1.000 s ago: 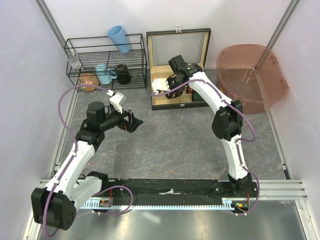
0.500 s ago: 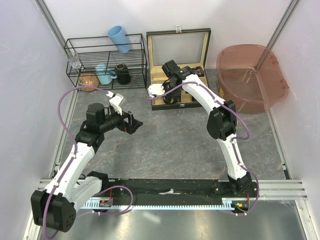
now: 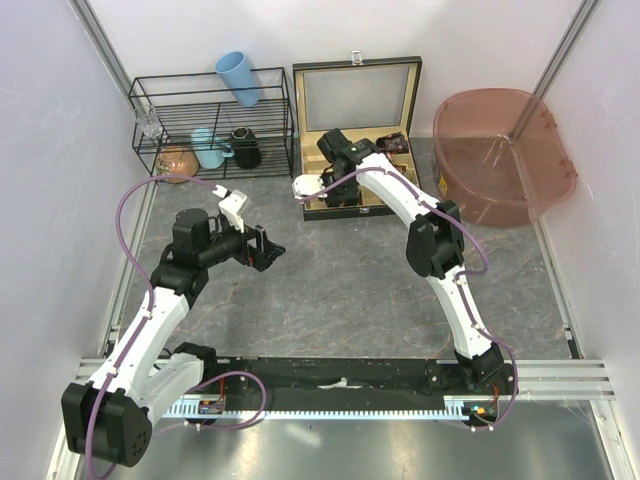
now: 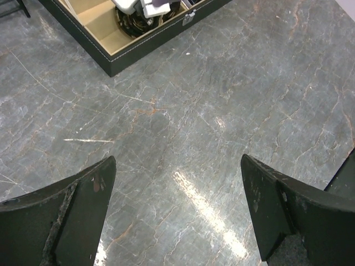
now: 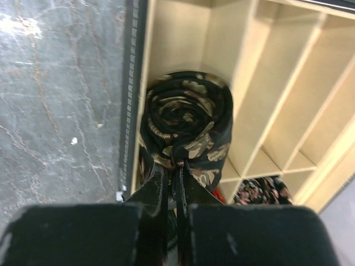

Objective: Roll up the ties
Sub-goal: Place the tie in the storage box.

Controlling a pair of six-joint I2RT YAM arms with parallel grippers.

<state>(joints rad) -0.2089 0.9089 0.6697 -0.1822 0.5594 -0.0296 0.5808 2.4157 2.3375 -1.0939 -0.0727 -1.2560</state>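
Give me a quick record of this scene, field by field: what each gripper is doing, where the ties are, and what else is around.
right gripper: shut on the tan-print rolled tie
tan-print rolled tie: coiled, in the compartment against the side wall of the case
case: open, lid raised, divided into compartments
pink-print rolled tie: coiled, in a neighbouring compartment
left gripper: open, empty, above the bare table
background: wire rack, blue cup, pink tub
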